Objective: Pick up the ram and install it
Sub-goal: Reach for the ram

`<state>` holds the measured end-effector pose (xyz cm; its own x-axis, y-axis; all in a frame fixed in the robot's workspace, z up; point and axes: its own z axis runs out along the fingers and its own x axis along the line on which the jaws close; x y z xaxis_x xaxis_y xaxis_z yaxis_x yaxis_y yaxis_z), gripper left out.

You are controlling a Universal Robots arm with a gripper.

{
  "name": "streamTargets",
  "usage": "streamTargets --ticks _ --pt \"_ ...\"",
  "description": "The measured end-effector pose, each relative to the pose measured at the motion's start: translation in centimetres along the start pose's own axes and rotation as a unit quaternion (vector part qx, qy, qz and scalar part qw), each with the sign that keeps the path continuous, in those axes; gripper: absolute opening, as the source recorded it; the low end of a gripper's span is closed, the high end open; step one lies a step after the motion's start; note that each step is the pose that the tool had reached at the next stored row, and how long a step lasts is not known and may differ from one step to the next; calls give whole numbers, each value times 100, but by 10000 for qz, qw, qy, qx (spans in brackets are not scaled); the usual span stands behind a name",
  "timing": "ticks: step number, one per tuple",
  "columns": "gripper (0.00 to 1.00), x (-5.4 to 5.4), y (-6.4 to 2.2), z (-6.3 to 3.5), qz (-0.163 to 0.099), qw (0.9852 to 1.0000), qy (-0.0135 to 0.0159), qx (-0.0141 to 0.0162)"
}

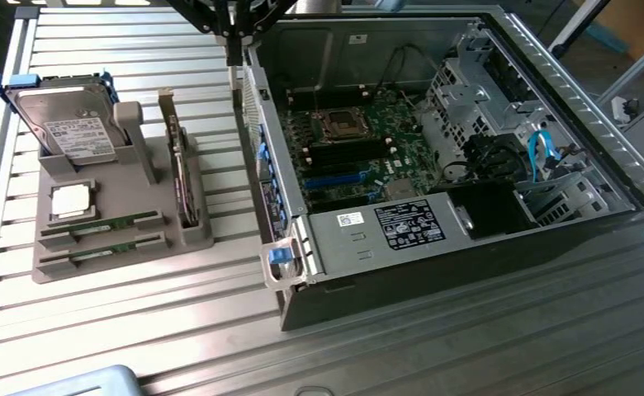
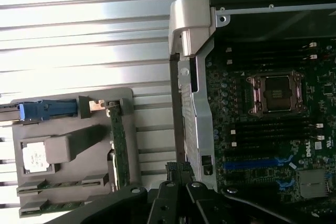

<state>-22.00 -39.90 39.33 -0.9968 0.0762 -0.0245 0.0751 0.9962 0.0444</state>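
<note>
Two ram sticks lie flat in slots at the front of the grey holder [image 1: 118, 247]: one ram [image 1: 107, 224] and a second ram [image 1: 100, 252] beside it, also seen from the wrist as ram [image 2: 58, 184] and ram [image 2: 50, 206]. My gripper [image 1: 234, 45] hangs high over the rear wall of the open computer case [image 1: 433, 272], close to the holder. Its black fingers [image 2: 167, 203] are shut together with nothing between them, gripper [image 2: 178, 179]. The motherboard [image 1: 355, 157] shows dark memory slots [image 2: 273, 129] near the processor socket [image 2: 277, 94].
On the holder also stand a hard drive [image 1: 68, 124] in a blue-handled caddy, an upright expansion card [image 1: 177, 165] and a processor chip [image 1: 71, 200]. The case's metal walls and drive cage [image 1: 487, 91] ring the motherboard. Ribbed metal table [image 1: 134, 330] all around.
</note>
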Motion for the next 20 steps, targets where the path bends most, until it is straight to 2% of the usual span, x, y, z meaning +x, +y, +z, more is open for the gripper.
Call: streamTargets --ticks 20 --pt "10 296 -23 -8 0 10000 0 0"
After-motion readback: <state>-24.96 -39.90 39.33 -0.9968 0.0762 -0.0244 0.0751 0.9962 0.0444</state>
